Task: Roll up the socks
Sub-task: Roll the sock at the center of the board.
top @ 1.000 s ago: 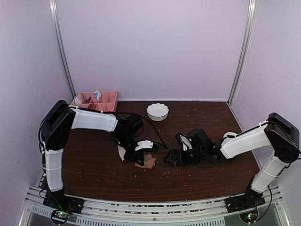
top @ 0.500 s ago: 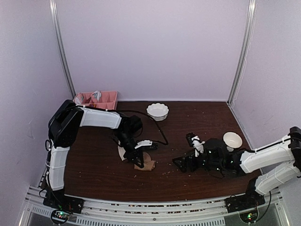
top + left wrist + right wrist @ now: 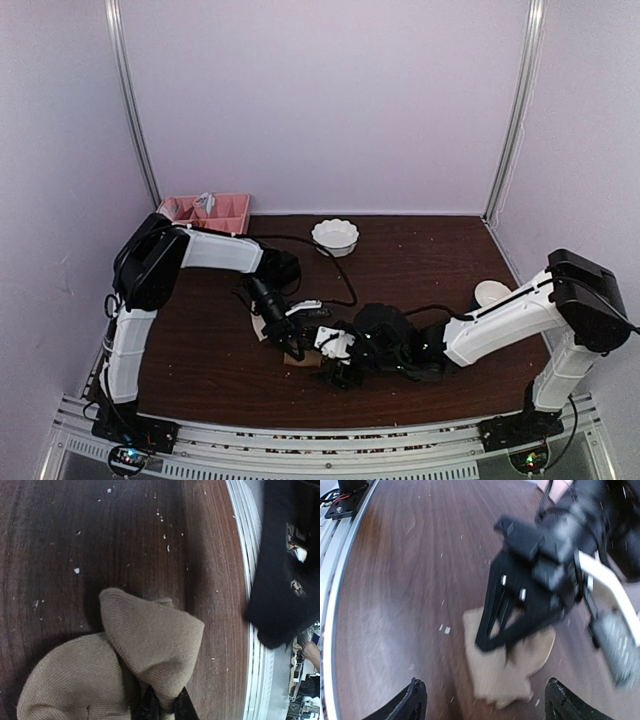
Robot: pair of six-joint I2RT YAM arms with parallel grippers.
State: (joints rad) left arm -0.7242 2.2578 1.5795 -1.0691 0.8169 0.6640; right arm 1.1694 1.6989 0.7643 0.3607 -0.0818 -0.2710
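Observation:
The tan-brown sock (image 3: 150, 640) lies folded on the dark wooden table, one flap raised. My left gripper (image 3: 163, 709) is shut on the edge of that flap. In the top view the left gripper (image 3: 292, 330) sits over the tan sock (image 3: 298, 353), and a pale edge of the cream sock (image 3: 258, 326) shows just to its left. My right gripper (image 3: 487, 705) is open, its fingers (image 3: 415, 702) wide on either side of the tan sock (image 3: 505, 675), low over the table. In the top view the right gripper (image 3: 335, 368) is right beside the left one.
A white scalloped bowl (image 3: 335, 237) stands at the back middle. A pink divided tray (image 3: 205, 213) sits at the back left. A small pale dish (image 3: 490, 293) lies near the right arm. Crumbs are scattered over the table (image 3: 420, 250). The metal rail (image 3: 250, 605) marks the near edge.
My right arm has swung left from the table's right side to the tan sock, its jaws a little narrower. The left gripper has stayed on the sock.

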